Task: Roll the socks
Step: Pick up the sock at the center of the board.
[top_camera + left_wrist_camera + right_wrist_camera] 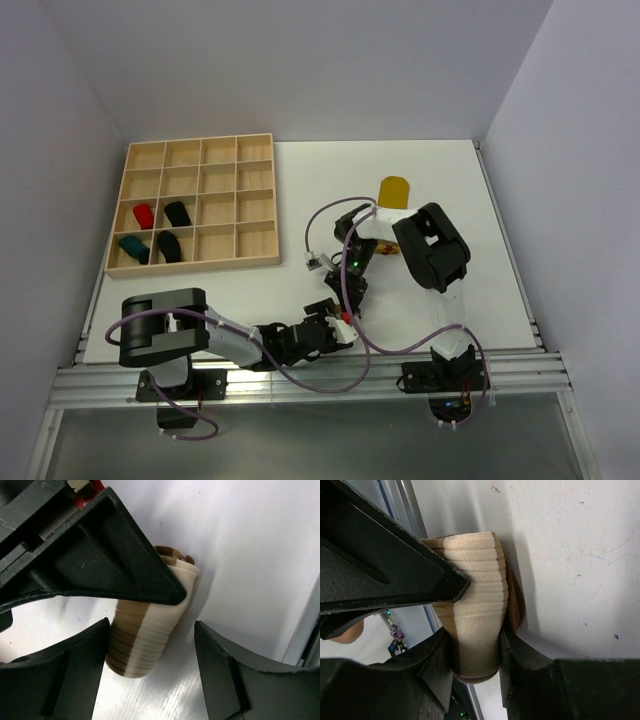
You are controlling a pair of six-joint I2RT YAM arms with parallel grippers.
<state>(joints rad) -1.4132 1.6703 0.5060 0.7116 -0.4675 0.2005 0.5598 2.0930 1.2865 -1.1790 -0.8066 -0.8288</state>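
free: table (450,170) far right | blocked: tray (190,205) far left, yellow sock (394,188) far centre, cable (340,203) looping mid-table, perhaps touching down

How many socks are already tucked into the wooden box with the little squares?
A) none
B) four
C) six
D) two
B: a red sock, a teal sock and two black socks each lie in their own compartment at the lower left of the wooden tray.
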